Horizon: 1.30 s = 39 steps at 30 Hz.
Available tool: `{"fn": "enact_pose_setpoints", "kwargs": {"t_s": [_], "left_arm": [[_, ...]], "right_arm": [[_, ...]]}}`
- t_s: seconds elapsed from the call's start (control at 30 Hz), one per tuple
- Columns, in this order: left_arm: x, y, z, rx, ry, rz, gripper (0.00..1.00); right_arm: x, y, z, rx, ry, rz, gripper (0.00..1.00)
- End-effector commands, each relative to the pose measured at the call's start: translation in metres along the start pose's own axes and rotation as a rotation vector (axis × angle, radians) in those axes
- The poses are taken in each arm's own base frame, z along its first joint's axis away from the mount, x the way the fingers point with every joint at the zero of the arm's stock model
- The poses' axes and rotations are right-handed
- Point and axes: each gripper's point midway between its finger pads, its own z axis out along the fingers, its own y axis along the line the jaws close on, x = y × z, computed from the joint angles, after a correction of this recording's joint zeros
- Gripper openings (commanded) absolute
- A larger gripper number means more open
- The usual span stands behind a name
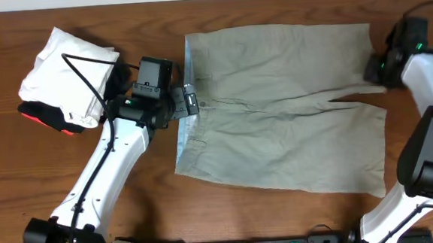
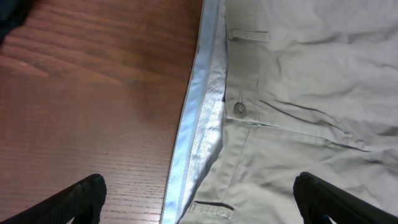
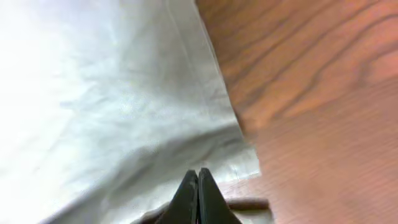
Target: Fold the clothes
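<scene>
Folding looks to be at its opening step: the light khaki cotton trousers lie spread flat and unfolded on the brown wooden table, legs side by side. At their waistband the left gripper hovers with jaws wide apart, straddling the band just beside the small grey button and holding nothing. At the hem corner of the trousers' far leg, the right gripper has its jaws pressed together; no cloth is pinched between them. Next, I judge, the right jaws must open and move to the near leg's hem, while the left gripper waits.
</scene>
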Motion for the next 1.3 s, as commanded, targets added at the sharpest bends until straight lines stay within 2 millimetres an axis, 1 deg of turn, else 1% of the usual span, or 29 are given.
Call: {"fn": "enact_pose_setpoints", "kwargs": {"t_s": [0.0, 0.1, 0.13, 0.17, 0.23, 0.33, 0.4, 0.53, 0.63, 0.67, 0.73, 0.77, 0.8, 0.83, 0.9, 0.93, 0.97, 1.0, 1.13, 1.27], "left_arm": [[-0.006, 0.001, -0.003, -0.008, -0.016, 0.002, 0.98], [-0.006, 0.001, -0.003, -0.008, -0.016, 0.002, 0.98], [-0.006, 0.001, -0.003, -0.008, -0.016, 0.002, 0.98], [-0.006, 0.001, -0.003, -0.008, -0.016, 0.002, 0.98], [-0.006, 0.001, -0.003, -0.008, -0.016, 0.002, 0.98], [-0.006, 0.001, -0.003, -0.008, -0.016, 0.002, 0.98], [-0.006, 0.001, -0.003, -0.008, -0.016, 0.002, 0.98], [-0.006, 0.001, -0.003, -0.008, -0.016, 0.002, 0.98], [-0.006, 0.001, -0.003, -0.008, -0.016, 0.002, 0.98], [-0.006, 0.001, -0.003, -0.008, -0.016, 0.002, 0.98], [-0.006, 0.001, -0.003, -0.008, -0.016, 0.002, 0.98], [-0.006, 0.001, -0.003, -0.008, -0.016, 0.002, 0.98], [-0.006, 0.001, -0.003, -0.008, -0.016, 0.002, 0.98], [-0.006, 0.001, -0.003, -0.008, -0.016, 0.002, 0.98], [-0.006, 0.001, -0.003, -0.008, -0.016, 0.002, 0.98], [-0.006, 0.001, -0.003, -0.008, -0.016, 0.002, 0.98], [-0.006, 0.001, -0.003, -0.008, -0.016, 0.002, 0.98], [-0.006, 0.001, -0.003, -0.008, -0.016, 0.002, 0.98], [-0.006, 0.001, -0.003, -0.008, -0.016, 0.002, 0.98], [-0.006, 0.001, -0.003, -0.008, -0.016, 0.002, 0.98]], "right_arm": [[-0.017, 0.008, -0.030, -0.022, 0.002, -0.031, 0.01], [-0.006, 0.008, -0.051, -0.025, 0.084, 0.012, 0.01], [0.003, 0.005, -0.058, -0.015, 0.132, 0.044, 0.01], [0.010, 0.004, -0.062, -0.008, 0.161, 0.060, 0.01], [0.029, -0.002, -0.069, 0.013, 0.245, 0.101, 0.01], [0.047, -0.009, -0.076, 0.037, 0.318, 0.158, 0.01], [0.056, -0.013, -0.085, 0.045, 0.349, 0.166, 0.01], [0.071, -0.018, -0.114, 0.049, 0.360, 0.171, 0.01], [0.084, -0.020, -0.139, 0.044, 0.319, 0.197, 0.02], [0.092, -0.021, -0.147, 0.042, 0.301, 0.208, 0.02], [0.108, -0.023, -0.156, 0.034, 0.279, 0.216, 0.06], [0.116, -0.023, -0.158, 0.024, 0.279, 0.217, 0.13], [0.131, -0.020, -0.160, 0.002, 0.291, 0.220, 0.25], [0.142, -0.019, -0.159, -0.011, 0.304, 0.223, 0.33], [0.166, -0.019, -0.154, -0.021, 0.332, 0.228, 0.46], [0.175, -0.020, -0.150, -0.017, 0.340, 0.238, 0.61], [0.184, -0.023, -0.145, -0.013, 0.349, 0.248, 0.68], [0.193, -0.026, -0.138, -0.008, 0.358, 0.266, 0.71], [0.217, -0.039, -0.114, 0.000, 0.409, 0.376, 0.69], [0.236, -0.056, -0.090, -0.002, 0.427, 0.510, 0.67]]}}
